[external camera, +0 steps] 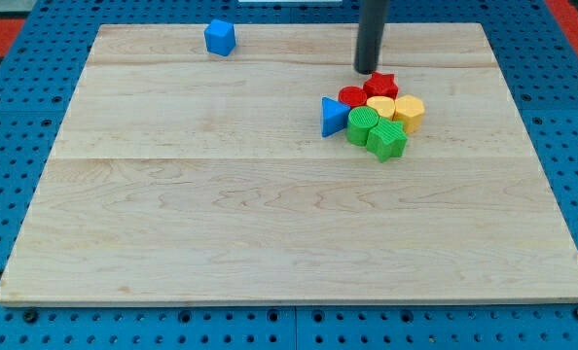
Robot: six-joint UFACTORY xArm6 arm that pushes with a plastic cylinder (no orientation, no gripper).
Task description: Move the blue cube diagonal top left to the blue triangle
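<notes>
The blue cube (220, 37) sits near the board's top edge, left of centre. The blue triangle (334, 116) lies right of centre, at the left end of a tight cluster of blocks. My tip (368, 70) is the lower end of the dark rod coming down from the view's top. It stands just above the cluster, close to the red star (380, 85), and far to the right of the blue cube.
The cluster also holds a red cylinder (353, 96), a yellow block (380, 106), a yellow hexagon (410, 112), a green cylinder (363, 124) and a green block (386, 140). The wooden board (221, 224) lies on a blue pegboard.
</notes>
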